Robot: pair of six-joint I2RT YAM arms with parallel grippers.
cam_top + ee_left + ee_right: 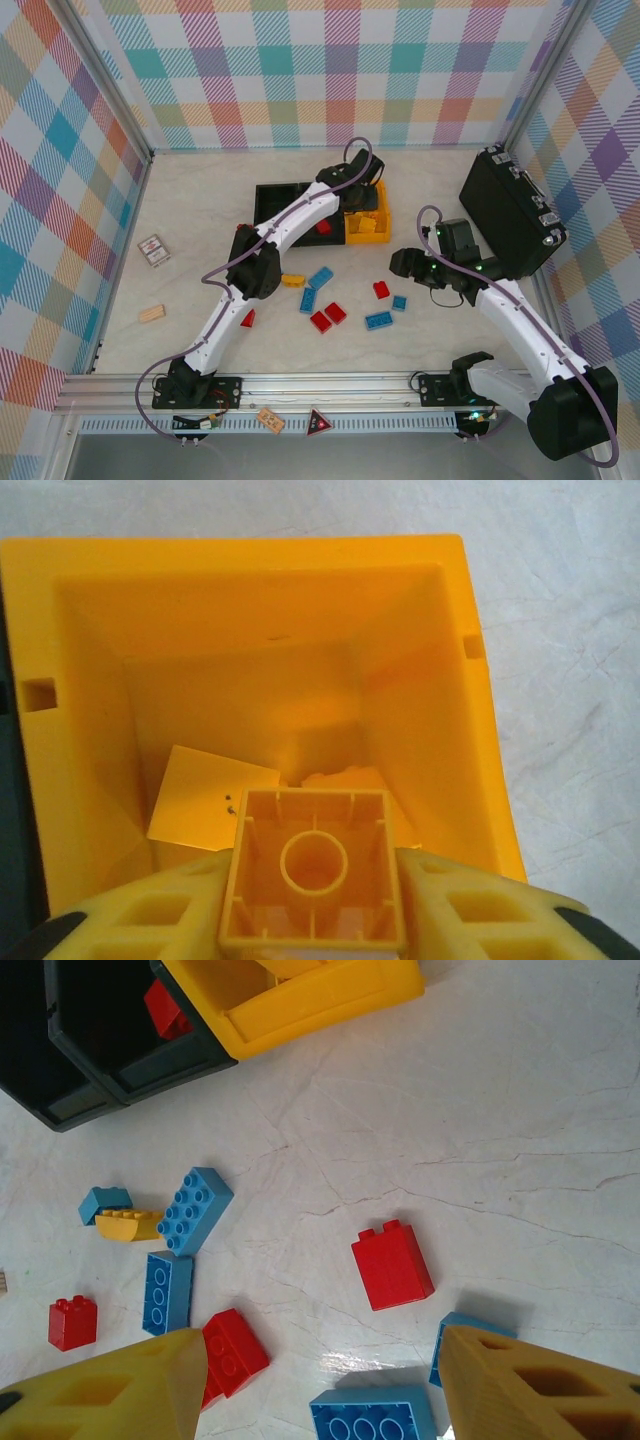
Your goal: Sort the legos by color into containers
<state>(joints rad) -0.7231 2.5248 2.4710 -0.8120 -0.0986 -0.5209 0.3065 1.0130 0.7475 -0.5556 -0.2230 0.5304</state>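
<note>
Gripping a yellow-orange lego (pixel 313 865) with the left gripper (pixel 313 925), fingers (pixel 150 910) pressed on two opposite side walls, hollow underside facing the wrist camera. Poised right above the open yellow-orange bin (pixel 230 555), at the right-hand end of the row of containers toward the far edge of the tabletop (pixel 200 200), with another yellow piece (pixel 205 800) inside. Looks glossy and thin-walled, with one round tube in the middle. Probably light, rigid and somewhat slick; best pinched across flat sides, never over studs. Hovering with the right gripper (pixel 330 1390) spread wide and empty above loose legos mid-tabletop, among them a red brick (pixel 392 1264) and a long blue brick (pixel 197 1209).
</note>
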